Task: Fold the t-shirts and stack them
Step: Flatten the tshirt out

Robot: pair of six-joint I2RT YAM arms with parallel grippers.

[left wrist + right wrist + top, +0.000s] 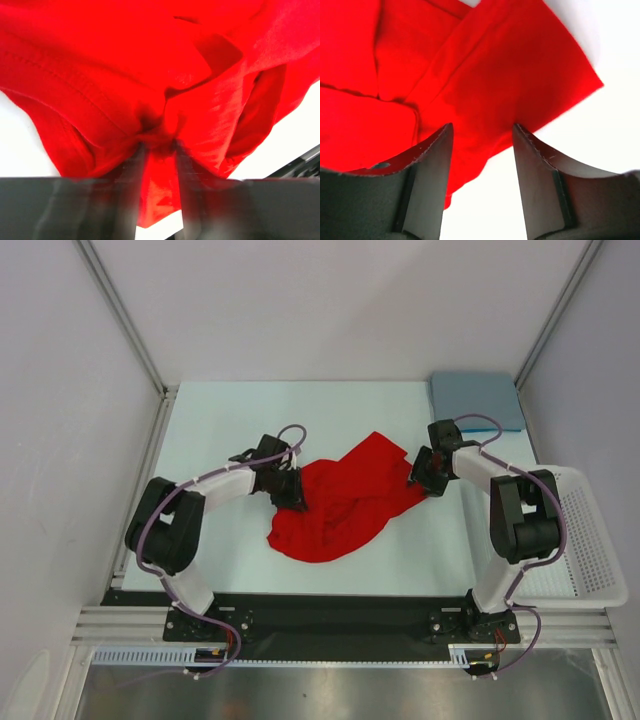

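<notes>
On the tabletop (220,430) my left jaws pinch the red t-shirt (335,508); the right jaws stand open over its edge; I should close them before spreading.

Red t-shirt (340,505): plain bright red soft cloth, unfolded and crumpled in a loose heap at the middle of the table (220,430). The heap runs diagonally, with a rounded lobe at the near left and a pointed flap at the far right. The surface is full of creases and overlapping layers. The left wrist view shows a stitched hem line and cloth bunched into a tight pucker. The right wrist view shows a flatter layered corner lying on the table. Blue t-shirt (475,400): plain slate blue, folded into a neat flat square with tidy edges. It lies at the far right corner of the table, well apart from the red one. The two shirts are not stacked.
</notes>
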